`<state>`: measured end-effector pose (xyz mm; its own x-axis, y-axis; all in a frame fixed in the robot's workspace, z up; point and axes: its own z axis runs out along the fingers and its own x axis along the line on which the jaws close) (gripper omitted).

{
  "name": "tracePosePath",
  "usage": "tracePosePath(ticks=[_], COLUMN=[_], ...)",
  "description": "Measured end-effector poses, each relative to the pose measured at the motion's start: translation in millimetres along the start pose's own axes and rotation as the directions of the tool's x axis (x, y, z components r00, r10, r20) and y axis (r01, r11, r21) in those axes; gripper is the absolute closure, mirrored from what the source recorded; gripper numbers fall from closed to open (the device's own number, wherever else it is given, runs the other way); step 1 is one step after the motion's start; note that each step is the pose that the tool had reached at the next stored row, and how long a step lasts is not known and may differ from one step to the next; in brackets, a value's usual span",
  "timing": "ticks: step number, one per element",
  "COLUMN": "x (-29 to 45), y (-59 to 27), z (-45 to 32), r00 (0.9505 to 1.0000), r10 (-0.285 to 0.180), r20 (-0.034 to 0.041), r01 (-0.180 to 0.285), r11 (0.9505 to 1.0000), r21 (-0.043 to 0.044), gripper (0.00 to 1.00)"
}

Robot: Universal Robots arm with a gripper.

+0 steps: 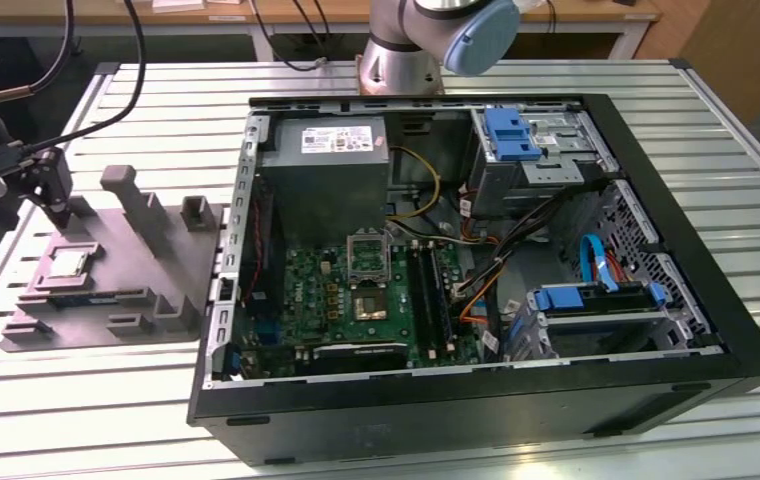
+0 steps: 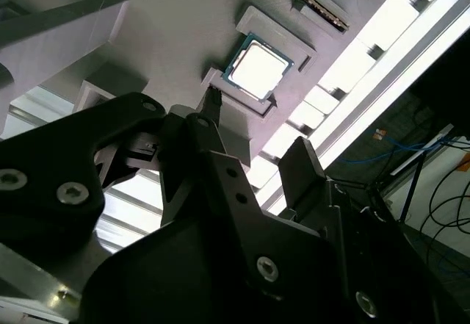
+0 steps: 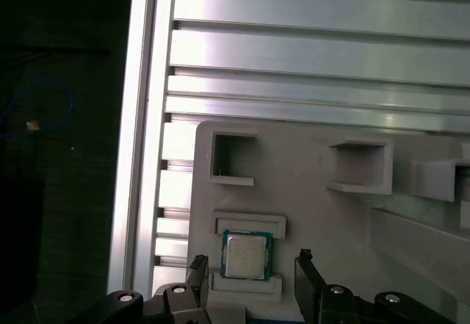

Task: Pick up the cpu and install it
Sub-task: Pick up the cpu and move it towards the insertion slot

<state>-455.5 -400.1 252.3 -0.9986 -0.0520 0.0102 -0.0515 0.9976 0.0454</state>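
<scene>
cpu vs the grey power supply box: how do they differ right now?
Size: the cpu is a small flat square; the power supply is a large box. Place: the cpu lies in a recess of the grey tray outside the case; the power supply sits inside the case. Shared: both look metallic grey.

On my feed the cpu (image 3: 244, 256) has a pale, smooth metal lid that glares bright in the second wrist view, edged by a dull green board. The tray (image 3: 308, 214) looks like matt grey plastic, faintly grainy. The table (image 3: 330, 37) is ribbed bare aluminium with a satin sheen. I read the gripper (image 2: 257, 122) as matt black, dotted with shiny steel screw heads (image 2: 72, 192). In the exterior view the case (image 1: 514, 410) is black painted metal, semi-gloss, with glossy blue plastic clips (image 1: 511, 135).
</scene>
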Motion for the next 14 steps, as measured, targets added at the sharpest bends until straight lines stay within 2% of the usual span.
tracePosePath(ticks=[14], x=[0.0], y=[-0.1], z=[3.0], r00=[1.0], r10=[0.0], r20=[0.0001], r01=[0.0], r11=[1.0], r21=[-0.0001], gripper=[0.42])
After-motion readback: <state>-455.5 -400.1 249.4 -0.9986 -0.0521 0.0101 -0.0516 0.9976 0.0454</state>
